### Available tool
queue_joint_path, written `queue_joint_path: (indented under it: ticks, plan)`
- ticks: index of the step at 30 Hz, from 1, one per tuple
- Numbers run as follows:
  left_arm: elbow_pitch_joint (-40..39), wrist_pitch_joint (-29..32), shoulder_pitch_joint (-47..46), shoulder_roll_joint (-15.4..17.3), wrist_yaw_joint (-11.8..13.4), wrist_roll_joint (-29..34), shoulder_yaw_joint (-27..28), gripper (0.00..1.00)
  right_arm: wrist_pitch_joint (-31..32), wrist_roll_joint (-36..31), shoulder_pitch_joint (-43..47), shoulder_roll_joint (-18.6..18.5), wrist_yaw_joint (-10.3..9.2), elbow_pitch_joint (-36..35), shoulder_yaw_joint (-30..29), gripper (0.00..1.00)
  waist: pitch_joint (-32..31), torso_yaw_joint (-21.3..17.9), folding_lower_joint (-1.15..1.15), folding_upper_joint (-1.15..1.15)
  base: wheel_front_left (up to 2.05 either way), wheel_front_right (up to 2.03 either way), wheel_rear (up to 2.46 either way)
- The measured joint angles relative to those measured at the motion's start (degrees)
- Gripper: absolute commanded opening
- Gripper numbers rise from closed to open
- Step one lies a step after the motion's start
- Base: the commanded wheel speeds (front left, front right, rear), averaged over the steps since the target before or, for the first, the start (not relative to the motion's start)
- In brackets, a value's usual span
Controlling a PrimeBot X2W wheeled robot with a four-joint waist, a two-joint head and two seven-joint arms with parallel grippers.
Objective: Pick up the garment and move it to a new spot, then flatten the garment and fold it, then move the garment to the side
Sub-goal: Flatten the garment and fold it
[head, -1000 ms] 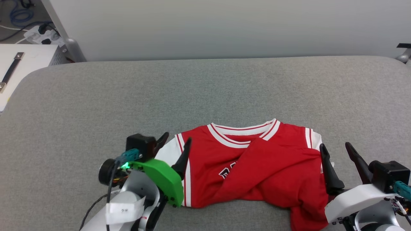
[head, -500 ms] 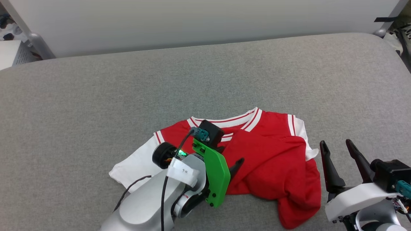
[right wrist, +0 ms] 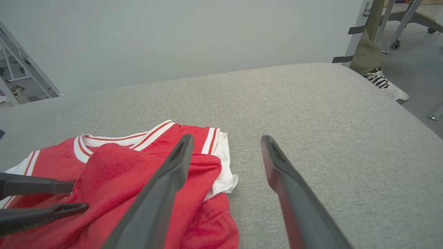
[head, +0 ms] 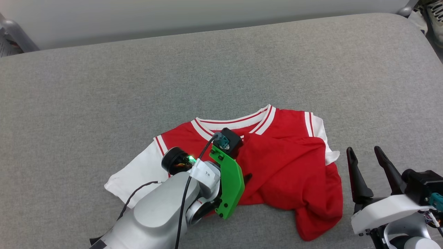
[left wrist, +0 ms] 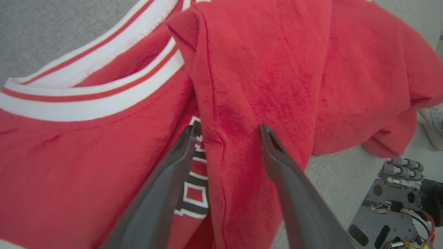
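Since the red jersey-style T-shirt [head: 283, 166] w/ white sleeves and striped collar lies rumpled at the front of the grey fabric-covered surface [head: 207, 69], one part flopped over the chest, it should handle soft, light and limp. Left gripper [left wrist: 226, 129] is spread, straddling that flap's edge, probably touching cloth but not pinching. Right gripper [head: 363, 149] is spread, just beside the shirt. Best hold: flap edge, then shoulders.

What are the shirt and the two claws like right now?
Shirt: rumpled, bottom part flopped up over the front, lying on the table.
Left gripper: open, a fold of the shirt between its jaws.
Right gripper: open, empty, beside the shirt.
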Motion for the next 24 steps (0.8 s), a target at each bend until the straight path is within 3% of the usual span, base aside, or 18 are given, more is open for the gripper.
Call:
queue_joint_path:
  ticks: [1, 2, 8, 13, 20, 24]
  plan:
    - [-0.1, -0.4, -0.1, 0.0, -0.3, 0.3, -0.2, 0.07, -0.1, 0.0, 0.0, 0.0, 0.00, 0.3, -0.2, 1.00, 0.1, 0.1, 0.00, 0.00, 0.00, 0.00, 0.00]
    - [-0.1, -0.5, -0.3, 0.0, -0.5, 0.5, -0.4, 0.00, -0.2, 0.0, -0.1, 0.0, 0.00, 0.5, -0.6, 1.00, 0.1, 0.2, 0.00, 0.00, 0.00, 0.00, 0.00]
    - [-2.8, -1.5, -0.5, 0.6, -1.5, 0.6, -1.4, 0.00, -0.8, 0.0, -0.5, 0.0, 0.00, 1.1, -2.8, 1.00, -0.8, 1.1, 0.00, 0.00, 0.00, 0.00, 0.00]
    - [-7.7, -3.0, -0.2, 3.2, -1.3, 1.6, -1.6, 0.00, -0.8, 0.0, -0.5, 0.0, 0.00, 1.4, -4.0, 1.00, -2.3, 2.2, 0.00, 0.00, 0.00, 0.00, 0.00]
    - [-19.5, -3.4, 6.8, 10.7, 3.2, 1.8, -0.9, 0.00, -0.5, 0.0, 0.0, 0.0, 0.00, 1.7, -5.3, 1.00, -4.7, 4.5, 0.00, 0.00, 0.00, 0.00, 0.00]
    - [-25.6, -3.0, 13.3, 15.2, 7.5, 0.9, 0.2, 0.00, 0.0, 0.0, 0.3, 0.0, 0.00, 1.7, -6.4, 1.00, -6.0, 6.0, 0.00, 0.00, 0.00, 0.00, 0.00]
